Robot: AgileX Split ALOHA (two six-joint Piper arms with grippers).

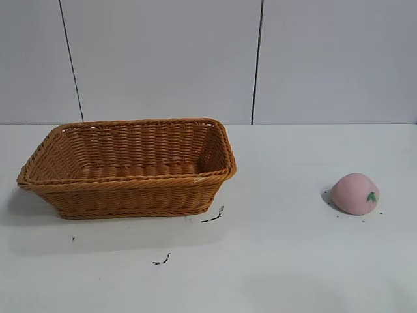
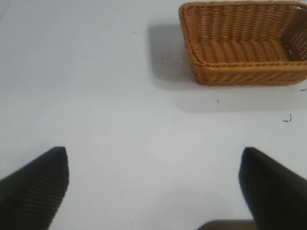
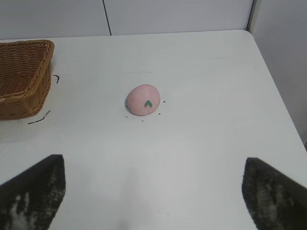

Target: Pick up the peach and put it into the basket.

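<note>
The white counter [image 1: 280, 261] carries everything, with a pale panelled wall [image 1: 163, 59] close behind its far edge. On the left half sits the wicker basket [image 1: 130, 189], upright and empty. Well apart from it, out on the right half, the peach [image 1: 354, 193] rests alone on the counter, its green leaf mark facing the exterior camera.

Nothing is picked up yet; this looks like the very start, before any reach. The right gripper [image 3: 153, 191] hangs back from the peach with its fingers [image 3: 33, 191] spread wide and nothing between them. The left gripper [image 2: 153, 187] is likewise held off the counter, fingers [image 2: 36, 187] apart and empty, with the basket farther ahead.

The next move probably falls to the right arm: advance and lower until the fingers straddle the peach, then close gently, since it looks soft.

Room is generous around the peach. The counter's right edge shows beyond it in the right wrist view, and a few dark specks [image 1: 212, 217] lie near the basket.
</note>
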